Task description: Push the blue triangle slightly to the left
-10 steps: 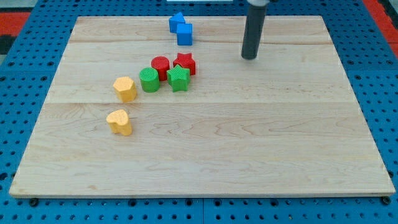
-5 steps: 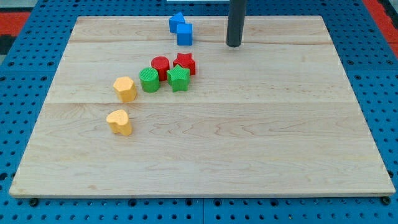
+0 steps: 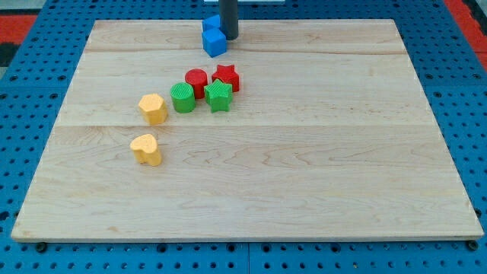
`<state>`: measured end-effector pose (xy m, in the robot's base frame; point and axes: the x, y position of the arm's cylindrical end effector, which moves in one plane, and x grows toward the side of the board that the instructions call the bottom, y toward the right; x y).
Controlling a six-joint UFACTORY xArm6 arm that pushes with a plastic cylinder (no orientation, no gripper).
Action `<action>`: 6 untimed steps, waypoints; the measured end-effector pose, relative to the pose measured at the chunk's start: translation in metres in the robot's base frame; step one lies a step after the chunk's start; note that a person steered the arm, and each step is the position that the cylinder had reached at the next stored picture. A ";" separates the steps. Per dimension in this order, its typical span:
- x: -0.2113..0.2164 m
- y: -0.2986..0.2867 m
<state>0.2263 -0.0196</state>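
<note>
Tip (image 3: 229, 37) sits at surface (image 3: 304, 152) top edge, touching right side of 2 blue blocks: blue triangle (image 3: 211, 23) behind, blue cube (image 3: 214, 43) in front. Tool is a bare rod, grips nothing. Push left briefly, then stop.

My tip (image 3: 229, 37) touches the cube's (image 3: 215, 43) right side.

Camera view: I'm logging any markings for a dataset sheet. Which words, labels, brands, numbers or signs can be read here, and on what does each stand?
None: no readable text shows anywhere.
The wooden board, the blue pegboard around it, the coloured blocks such as the blue cube and the red star, and the rod down to my tip, at the right of the blue blocks, are all unmarked.
</note>
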 end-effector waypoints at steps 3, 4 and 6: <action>-0.016 -0.016; -0.007 -0.057; 0.000 -0.004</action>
